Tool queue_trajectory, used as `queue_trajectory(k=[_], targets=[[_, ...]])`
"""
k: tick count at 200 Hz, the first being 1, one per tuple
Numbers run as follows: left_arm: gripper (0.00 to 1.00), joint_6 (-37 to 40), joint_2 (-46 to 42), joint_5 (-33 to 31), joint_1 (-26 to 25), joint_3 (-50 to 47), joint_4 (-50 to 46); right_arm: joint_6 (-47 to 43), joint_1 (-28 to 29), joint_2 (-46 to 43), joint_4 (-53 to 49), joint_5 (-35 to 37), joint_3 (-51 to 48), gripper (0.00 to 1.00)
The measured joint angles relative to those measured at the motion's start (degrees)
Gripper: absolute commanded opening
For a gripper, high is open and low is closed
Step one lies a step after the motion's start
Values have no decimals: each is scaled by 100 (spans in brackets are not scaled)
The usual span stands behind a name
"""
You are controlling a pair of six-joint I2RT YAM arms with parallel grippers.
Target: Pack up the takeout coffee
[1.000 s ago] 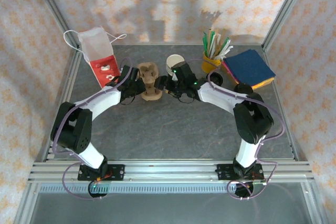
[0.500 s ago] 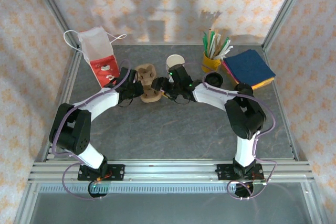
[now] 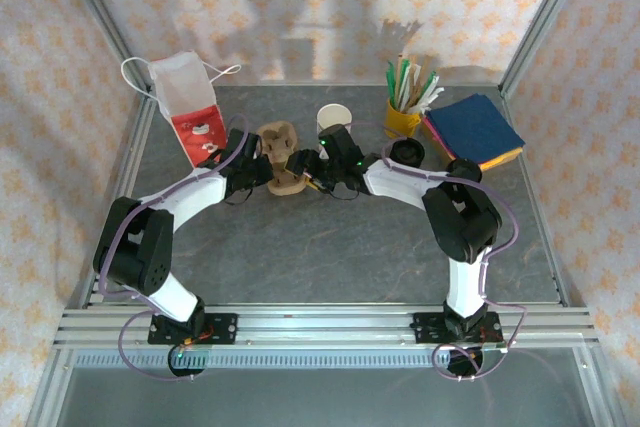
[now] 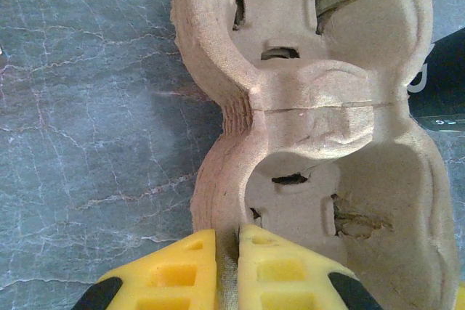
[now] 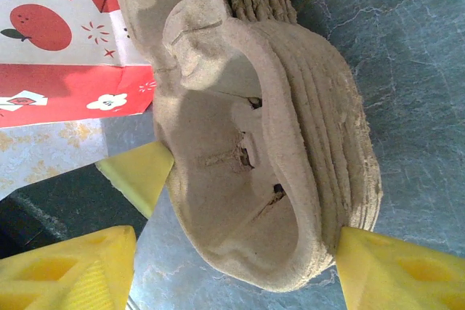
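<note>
The takeout coffee, a pale-topped paper cup, stands behind my right wrist, its lower part hidden. A stack of brown pulp cup carriers sits left of it. My left gripper is shut on the stack's near rim; in the left wrist view the yellow fingers pinch the top carrier's wall. My right gripper is open around the stack's front end. In the right wrist view, one right fingertip touches the stack's layered side, and the other stands apart from it.
A red-and-white paper bag stands at the back left, also seen behind the stack. A yellow mug of sticks, blue and yellow napkins and low black lids fill the back right.
My right gripper has slid left from beside the cup until its jaws straddle the carrier stack's end. The left gripper has kept its hold on the rim.
</note>
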Motion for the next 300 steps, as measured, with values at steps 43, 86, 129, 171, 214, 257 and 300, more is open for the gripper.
queue_trajectory(k=[43,86,129,171,214,257,300], targets=[[12,22,0,-2,0,0,-2,-2,7,-2,-61,26,61,72],[12,42,0,-2,0,0,-2,-48,50,-24,-262,221,188,72],[12,42,0,0,0,0,-2,-76,85,-35,-417,317,256,72],[11,42,0,13,0,0,2,-205,122,-33,-686,573,485,73],[11,42,0,39,0,0,2,-245,127,-33,-717,632,522,74],[11,42,0,66,0,0,11,-236,129,-24,-704,590,531,74],[11,39,0,81,0,0,15,-243,136,9,-780,640,586,76]])
